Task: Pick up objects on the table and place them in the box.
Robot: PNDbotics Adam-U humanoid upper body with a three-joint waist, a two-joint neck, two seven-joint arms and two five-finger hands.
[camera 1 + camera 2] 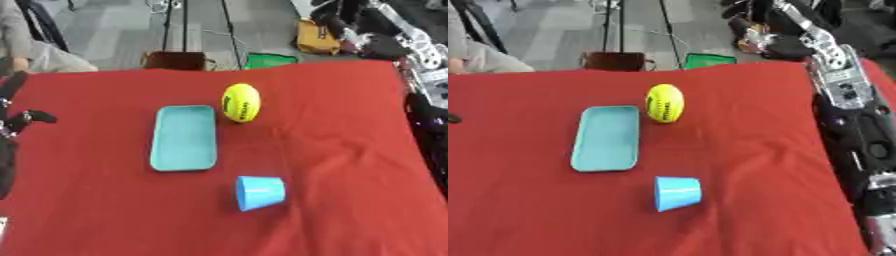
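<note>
A yellow round ball (241,102) lies on the red tablecloth (341,130), just right of the far end of a flat teal box (184,137). A blue cup (260,192) lies on its side in front of both, nearer to me. My left hand (24,120) shows at the left edge, well away from the box, with dark fingers spread and nothing in them. My right arm (846,95) runs along the table's right edge toward the far corner. Its hand (763,37) is a dark mass beyond that corner.
Past the far table edge are a brown box (173,60), a green thing (269,60), a yellow bag (317,39) and tripod legs on a grey floor. A person sits at the far left.
</note>
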